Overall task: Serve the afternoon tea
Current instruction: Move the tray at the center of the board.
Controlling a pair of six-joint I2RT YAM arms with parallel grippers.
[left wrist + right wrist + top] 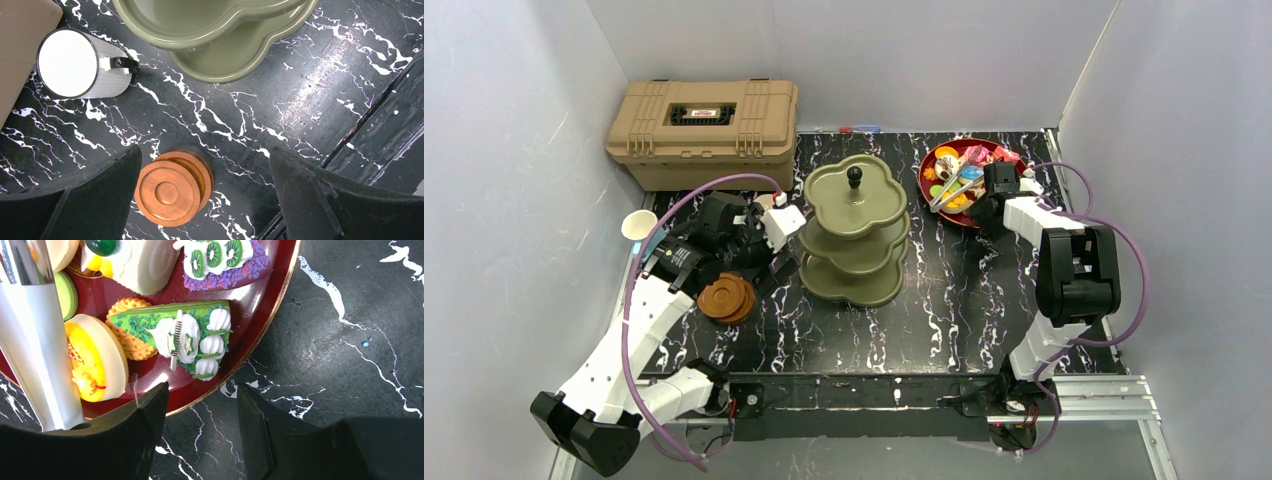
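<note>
Barely begun: stand (879, 205) empty, pastries (175, 335) on red plate (247, 312), saucers (170, 192) stacked; left hand (205, 160) wide, right hand (202, 390) part-open, both w/o load.

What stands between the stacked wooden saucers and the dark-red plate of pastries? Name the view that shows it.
The olive-green three-tier stand, shown in the top view.

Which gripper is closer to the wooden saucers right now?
Left. The left gripper hangs open high above the table, near the saucers; the right gripper is across the table, at the rim of the red plate.
</note>
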